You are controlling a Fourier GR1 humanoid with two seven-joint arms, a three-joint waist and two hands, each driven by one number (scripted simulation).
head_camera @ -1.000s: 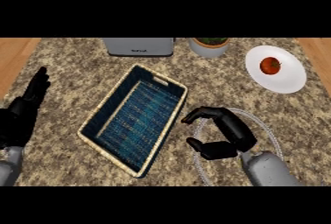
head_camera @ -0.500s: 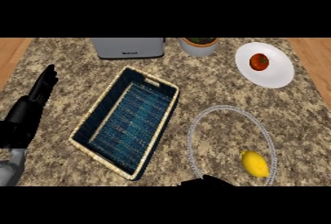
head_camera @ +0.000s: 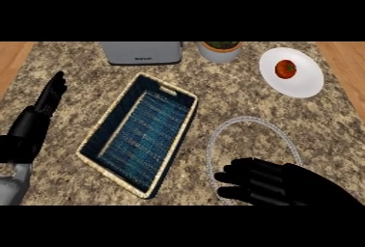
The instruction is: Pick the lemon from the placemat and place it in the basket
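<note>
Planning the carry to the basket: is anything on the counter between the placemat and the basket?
Nothing visible: bare counter separates the placemat from the basket. The lemon is hidden; the right robot hand covers the placemat's lower part.

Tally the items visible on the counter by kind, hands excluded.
Basket: 1
Placemat: 1
Plate: 1
Tomato: 1
Potted plant: 1
Toaster: 1
Total: 6. No lemon shows; the right hand covers the placemat's lower part.

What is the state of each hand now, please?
Left hand: open, fingers straight, resting at the view's left edge, holding nothing.
Right hand: over the placemat, fingers curled; the lemon is not visible, so whether it holds anything cannot be told.
</note>
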